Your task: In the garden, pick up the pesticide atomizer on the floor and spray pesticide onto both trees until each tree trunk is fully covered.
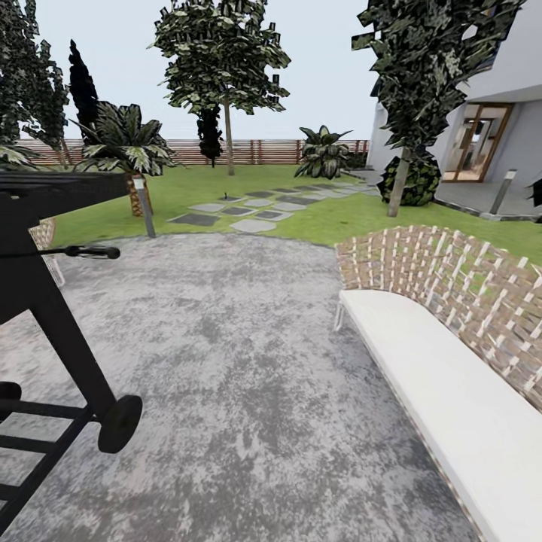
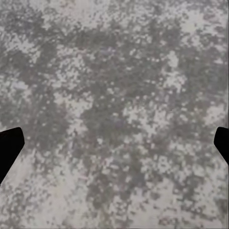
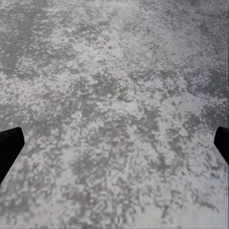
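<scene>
I stand on the round grey paved patch (image 1: 226,361) of the garden. Two tall trees rise beyond it: one far off on the lawn with a pale trunk (image 1: 228,139), one nearer on the right with a leaning trunk (image 1: 399,184). A tiny dark object (image 1: 226,197) lies on the grass by the stepping slabs, too small to identify. My left gripper (image 2: 114,148) hangs open over bare paving, its dark fingertips (image 2: 9,145) wide apart. My right gripper (image 3: 114,148) is open over paving too, with nothing between its fingertips (image 3: 9,143).
A black wheeled grill (image 1: 45,316) stands close on the left. A woven bench with a white cushion (image 1: 444,376) runs along the right. A bollard lamp (image 1: 143,207), a short palm (image 1: 124,147), grey slabs (image 1: 252,224), a slat fence (image 1: 263,150) and a house (image 1: 482,143) lie ahead.
</scene>
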